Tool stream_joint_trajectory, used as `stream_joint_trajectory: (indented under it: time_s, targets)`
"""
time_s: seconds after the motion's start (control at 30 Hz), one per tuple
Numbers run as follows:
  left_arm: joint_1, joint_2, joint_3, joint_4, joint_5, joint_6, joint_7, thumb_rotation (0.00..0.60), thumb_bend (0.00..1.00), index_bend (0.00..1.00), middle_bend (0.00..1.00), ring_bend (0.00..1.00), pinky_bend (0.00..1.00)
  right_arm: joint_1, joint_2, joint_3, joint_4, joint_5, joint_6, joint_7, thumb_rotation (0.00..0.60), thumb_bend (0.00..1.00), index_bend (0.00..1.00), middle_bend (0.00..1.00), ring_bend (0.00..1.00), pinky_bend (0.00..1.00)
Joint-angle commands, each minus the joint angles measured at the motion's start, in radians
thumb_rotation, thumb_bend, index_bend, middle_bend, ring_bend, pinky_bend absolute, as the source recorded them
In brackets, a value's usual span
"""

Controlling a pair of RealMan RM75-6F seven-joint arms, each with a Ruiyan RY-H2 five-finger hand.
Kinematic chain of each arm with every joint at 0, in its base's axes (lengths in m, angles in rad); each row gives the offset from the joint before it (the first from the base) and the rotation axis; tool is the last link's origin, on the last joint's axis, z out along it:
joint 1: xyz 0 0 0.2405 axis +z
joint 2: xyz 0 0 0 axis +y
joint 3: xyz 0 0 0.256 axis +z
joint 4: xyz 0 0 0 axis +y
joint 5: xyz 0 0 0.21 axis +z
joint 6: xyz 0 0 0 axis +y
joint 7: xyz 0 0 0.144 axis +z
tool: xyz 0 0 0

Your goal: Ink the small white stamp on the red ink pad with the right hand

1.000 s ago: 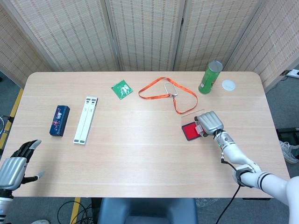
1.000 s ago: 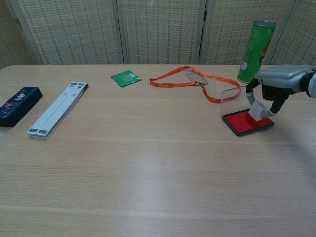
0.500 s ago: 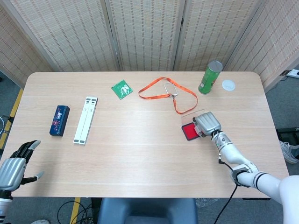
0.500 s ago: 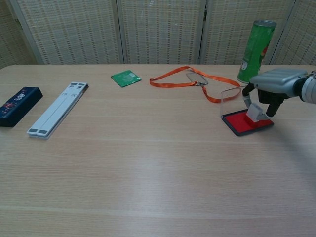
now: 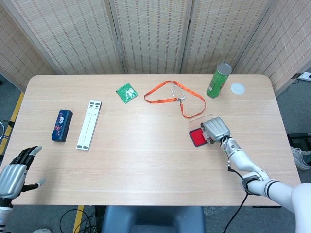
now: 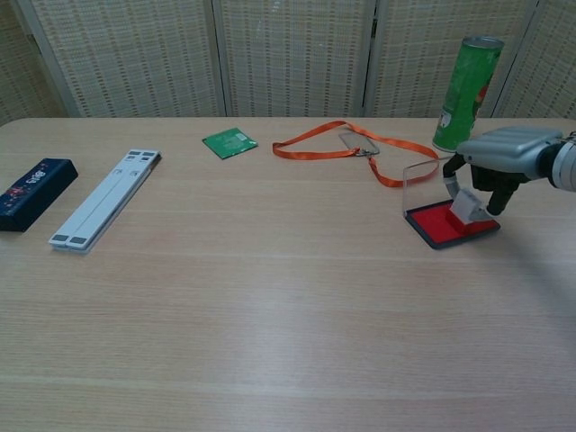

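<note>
The red ink pad (image 6: 437, 224) lies in its black tray with a clear lid standing up at its back edge; the head view shows the ink pad (image 5: 197, 137) right of table centre. My right hand (image 6: 504, 157) hovers over the pad's right end and pinches the small white stamp (image 6: 464, 205), whose lower face sits at the red surface, slightly tilted. In the head view the right hand (image 5: 215, 128) covers the stamp. My left hand (image 5: 14, 174) hangs off the table's front left corner, fingers apart and holding nothing.
A green can (image 6: 466, 81) stands behind the pad, with a white disc (image 5: 237, 88) beside it. An orange lanyard (image 6: 342, 148), a green packet (image 6: 229, 141), a white folded stand (image 6: 106, 197) and a dark blue box (image 6: 32, 192) lie across the far and left table.
The right hand has come down slightly over the pad with the stamp, then barely moved in the last half second. The left hand is unchanged.
</note>
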Motion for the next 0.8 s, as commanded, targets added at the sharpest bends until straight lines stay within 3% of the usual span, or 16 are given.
stream_joint_trajectory:
  time_s: [0.03,0.3,0.4,0.8]
  targets:
    - [0.000,-0.001,0.000,0.000,0.000,-0.001,0.002,0.600,0.23,0.00,0.13,0.12,0.28,-0.017,0.053,0.000,-0.076,-0.027,0.053,-0.005,0.600,0.32,0.87,1.00,0.86,0.81]
    - [-0.006,-0.010,0.004,-0.002,0.001,-0.015,0.028,0.600,0.23,0.00,0.14,0.12,0.28,-0.073,0.186,-0.041,-0.311,-0.085,0.162,-0.101,0.600,0.33,0.87,1.00,0.86,0.81]
    - [-0.008,-0.013,0.006,-0.003,0.001,-0.023,0.036,0.600,0.23,0.00,0.14,0.12,0.28,-0.084,0.203,-0.061,-0.352,-0.092,0.162,-0.128,0.600,0.32,0.87,1.00,0.86,0.81]
    - [-0.004,-0.019,0.004,0.001,0.007,-0.007,0.040,0.600,0.23,0.00,0.14,0.12,0.28,-0.095,0.143,-0.103,-0.297,-0.109,0.118,-0.114,0.600,0.32,0.87,1.00,0.86,0.81]
